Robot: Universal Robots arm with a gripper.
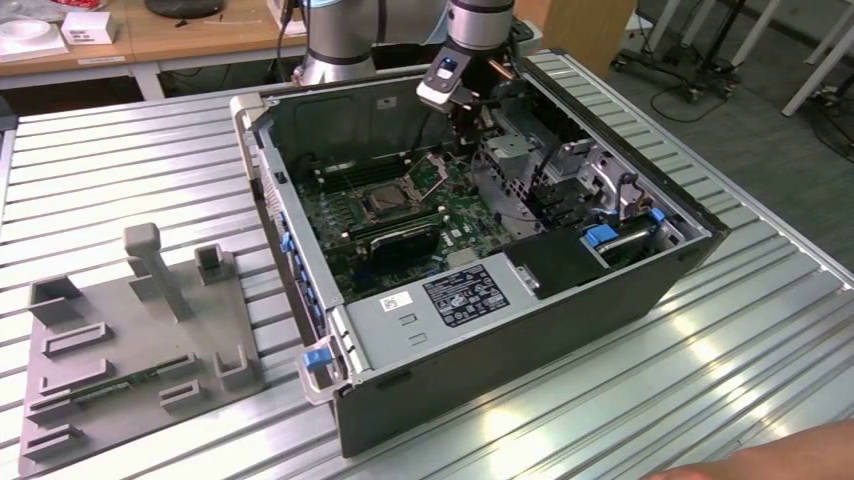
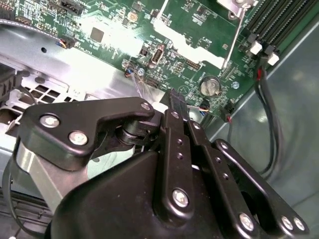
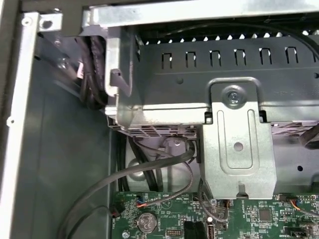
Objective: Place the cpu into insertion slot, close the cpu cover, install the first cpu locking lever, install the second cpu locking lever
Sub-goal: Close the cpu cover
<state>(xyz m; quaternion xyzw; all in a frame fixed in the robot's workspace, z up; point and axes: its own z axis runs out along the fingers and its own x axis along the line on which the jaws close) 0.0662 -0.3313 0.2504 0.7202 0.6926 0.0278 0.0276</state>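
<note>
Dark steel tower case [image 1: 534,350] lies on its side with the panel off. Inside is a green motherboard [image 1: 454,215], a boxy power supply with a label [image 1: 461,292] and perforated grey drive cages [image 1: 514,165]. The insertion slot [image 1: 387,200] is mid-board, a square with a brassy rim. The dull grey square in it looks like the cpu [image 1: 388,201], though it's small in the exterior view. Just beside it a thin frame stands tilted up, so I'd say the cpu cover [image 1: 430,172] is open.

The gripper [image 2: 173,97] is all black linkage bars and screws. Its fingers are pinched together with nothing visible between them, hanging over the board near a round coin cell [image 2: 210,85].

A stamped metal bracket [image 3: 239,134] and loose black cables [image 3: 144,169] show in the first wrist view. The case sits on a ribbed aluminium table [image 1: 134,170] next to a grey slotted fixture [image 1: 134,350], with wooden desks [image 1: 200,35] behind.
</note>
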